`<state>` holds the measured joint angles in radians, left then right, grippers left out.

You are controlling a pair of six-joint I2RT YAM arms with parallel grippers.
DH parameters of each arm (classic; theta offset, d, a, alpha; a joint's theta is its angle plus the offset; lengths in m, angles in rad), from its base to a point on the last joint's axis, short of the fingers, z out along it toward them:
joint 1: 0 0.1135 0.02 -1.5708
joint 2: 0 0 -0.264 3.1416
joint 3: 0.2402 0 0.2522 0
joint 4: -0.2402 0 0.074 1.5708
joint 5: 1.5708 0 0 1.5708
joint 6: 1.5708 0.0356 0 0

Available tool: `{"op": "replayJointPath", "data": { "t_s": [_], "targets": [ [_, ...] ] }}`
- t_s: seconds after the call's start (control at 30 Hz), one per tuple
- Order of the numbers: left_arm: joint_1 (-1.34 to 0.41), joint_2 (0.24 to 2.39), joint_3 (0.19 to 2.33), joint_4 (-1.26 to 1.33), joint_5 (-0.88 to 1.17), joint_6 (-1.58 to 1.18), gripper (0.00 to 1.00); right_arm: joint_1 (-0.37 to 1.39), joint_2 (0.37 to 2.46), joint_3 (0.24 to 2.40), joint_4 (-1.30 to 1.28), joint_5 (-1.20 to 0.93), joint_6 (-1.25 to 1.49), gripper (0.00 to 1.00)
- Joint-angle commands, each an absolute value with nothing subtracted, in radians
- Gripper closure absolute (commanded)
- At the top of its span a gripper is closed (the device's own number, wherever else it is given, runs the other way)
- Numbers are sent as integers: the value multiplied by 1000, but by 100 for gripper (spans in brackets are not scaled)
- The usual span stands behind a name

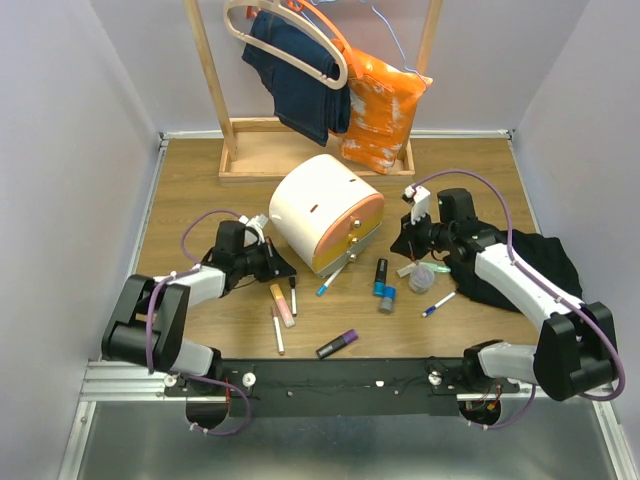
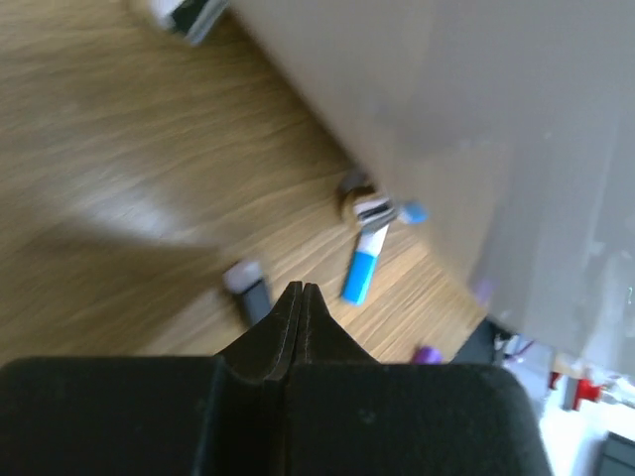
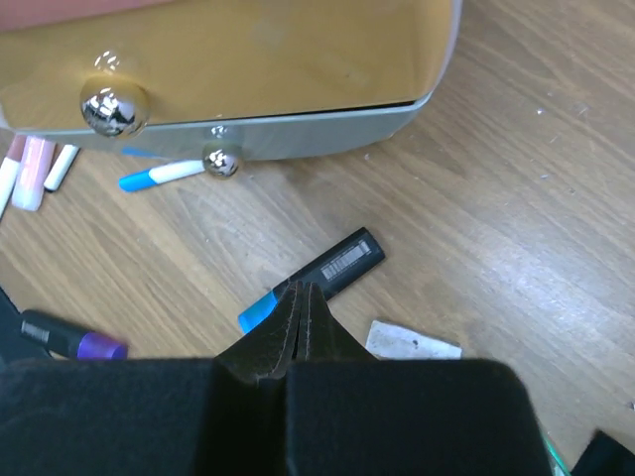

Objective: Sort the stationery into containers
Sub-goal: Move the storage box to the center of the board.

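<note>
The cream-white cabinet (image 1: 318, 203) sits mid-table, its orange drawers (image 1: 350, 236) facing front right; the knobs (image 3: 114, 109) show in the right wrist view. Pens lie in front of it: an orange-pink marker (image 1: 281, 305), a white pen (image 1: 277, 330), a black-purple marker (image 1: 337, 344), a blue-white pen (image 1: 330, 280), a black blue-capped marker (image 1: 381, 277), a tape roll (image 1: 422, 278). My left gripper (image 1: 275, 262) is shut and empty left of the cabinet, its tips (image 2: 300, 289) above bare wood. My right gripper (image 1: 405, 241) is shut and empty, its tips (image 3: 301, 290) over the black blue-capped marker (image 3: 332, 266), beside a grey eraser (image 3: 414, 342).
A dark folded cloth (image 1: 530, 265) lies under my right arm. A wooden clothes rack (image 1: 262, 150) with jeans and an orange bag (image 1: 382, 115) stands at the back. Grey walls close in the left and right sides. The left wrist view is blurred.
</note>
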<state>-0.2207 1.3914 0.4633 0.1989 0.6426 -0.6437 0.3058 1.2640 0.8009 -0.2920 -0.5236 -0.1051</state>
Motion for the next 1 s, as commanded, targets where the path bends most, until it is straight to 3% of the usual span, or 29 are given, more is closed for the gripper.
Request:
{"op": "replayJointPath", "data": {
  "t_s": [0.0, 0.37, 0.97],
  "targets": [
    [-256, 1485, 518, 419, 669, -798, 100, 308, 1241, 804, -244, -476, -65, 99],
    [-291, 1664, 738, 410, 722, -861, 100, 307, 1158, 756, -241, -440, -3, 99],
    [-376, 1703, 721, 426, 672, -939, 100, 255, 1124, 677, -235, -403, 362, 99]
  ]
}}
